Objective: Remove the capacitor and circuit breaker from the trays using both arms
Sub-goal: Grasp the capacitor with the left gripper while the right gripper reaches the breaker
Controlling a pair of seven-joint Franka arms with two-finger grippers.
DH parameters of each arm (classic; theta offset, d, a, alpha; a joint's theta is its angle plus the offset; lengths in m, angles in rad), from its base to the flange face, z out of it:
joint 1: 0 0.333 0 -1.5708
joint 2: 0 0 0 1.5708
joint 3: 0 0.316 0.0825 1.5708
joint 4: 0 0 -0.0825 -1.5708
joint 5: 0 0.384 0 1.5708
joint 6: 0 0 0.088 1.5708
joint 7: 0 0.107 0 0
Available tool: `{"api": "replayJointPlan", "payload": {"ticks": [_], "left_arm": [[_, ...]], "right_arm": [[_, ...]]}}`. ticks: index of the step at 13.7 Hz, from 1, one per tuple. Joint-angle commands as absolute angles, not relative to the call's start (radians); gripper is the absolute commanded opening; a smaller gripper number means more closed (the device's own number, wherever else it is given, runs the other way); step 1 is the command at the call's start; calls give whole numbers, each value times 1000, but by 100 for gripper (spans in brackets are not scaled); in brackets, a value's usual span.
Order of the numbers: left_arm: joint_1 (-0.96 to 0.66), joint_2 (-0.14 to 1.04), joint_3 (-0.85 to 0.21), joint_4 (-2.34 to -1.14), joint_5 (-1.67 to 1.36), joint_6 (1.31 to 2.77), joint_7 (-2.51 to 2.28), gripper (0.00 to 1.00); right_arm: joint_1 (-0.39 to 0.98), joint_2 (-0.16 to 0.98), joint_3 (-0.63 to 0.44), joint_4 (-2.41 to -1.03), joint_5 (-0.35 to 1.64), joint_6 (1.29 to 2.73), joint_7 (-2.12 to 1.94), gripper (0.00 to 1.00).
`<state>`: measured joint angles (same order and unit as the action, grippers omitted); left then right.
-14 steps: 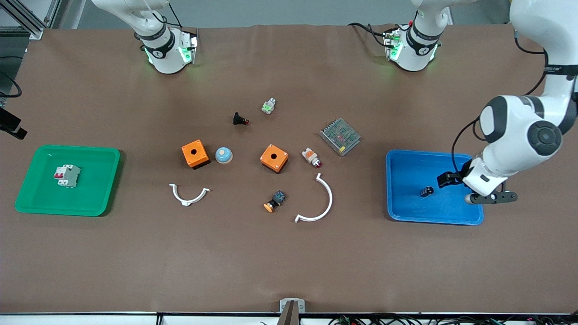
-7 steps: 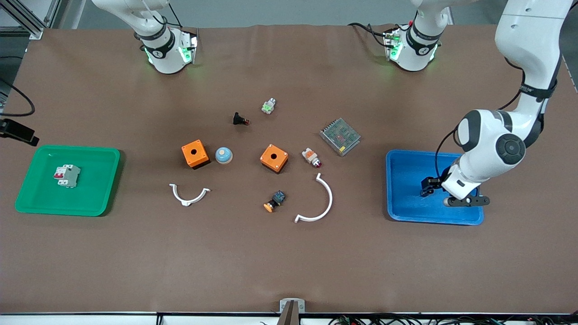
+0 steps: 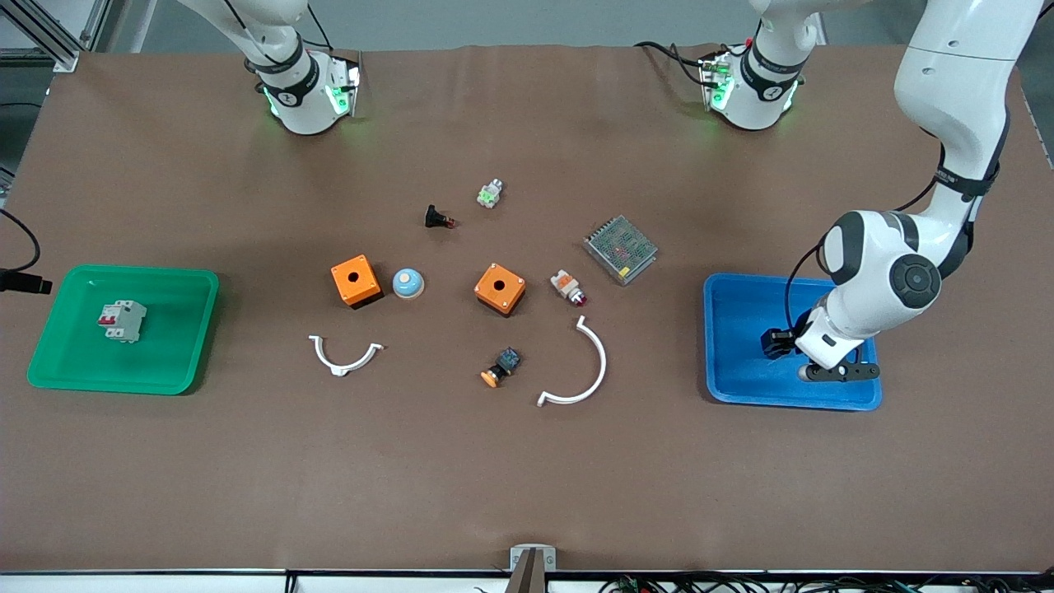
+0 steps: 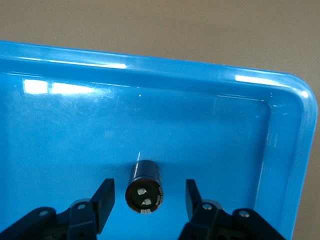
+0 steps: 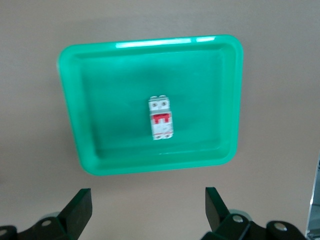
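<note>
My left tool (image 4: 147, 202) is down in the blue tray (image 3: 733, 296), fingers (image 4: 102, 200) spread either side of the capacitor (image 4: 144, 186) with a gap showing on both flanks, so nothing is gripped yet. The capacitor lies on its side on the tray floor, black end facing my wrist camera.

Over at the right arm's end of the surface, my right tool (image 5: 147, 210) hangs high above the green tray (image 5: 80, 100), fingers wide apart and holding nothing. The circuit breaker (image 5: 161, 118) lies flat around the middle of that tray, red levers up.

So where does that leave me? Neither part is out of its tray. The left side looks closest: pinch the capacitor, lift, carry it clear of the rim. The right side has more to do, I reckon: come down, line up across the breaker's body, grip, then lift it out.
</note>
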<state>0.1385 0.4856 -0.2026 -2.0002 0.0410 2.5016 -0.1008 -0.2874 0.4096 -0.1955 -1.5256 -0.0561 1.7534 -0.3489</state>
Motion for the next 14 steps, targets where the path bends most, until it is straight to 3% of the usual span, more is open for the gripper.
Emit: {"api": "replayJointPlan", "payload": {"ticks": [1, 4, 9, 14], "left_arm": [[147, 498, -207, -1994, 31, 2508, -97, 64], [147, 502, -207, -1996, 31, 2508, -97, 59], [143, 505, -207, -1997, 29, 2508, -109, 16], [135, 451, -212, -1991, 31, 2494, -121, 1]], "right_arm": [[-319, 481, -181, -1514, -61, 1805, -382, 100], [-348, 534, -179, -1583, -19, 1960, -481, 100], [-341, 535, -179, -1747, 18, 2144, -488, 100], [-348, 525, -178, -1847, 23, 2238, -489, 100]]}}
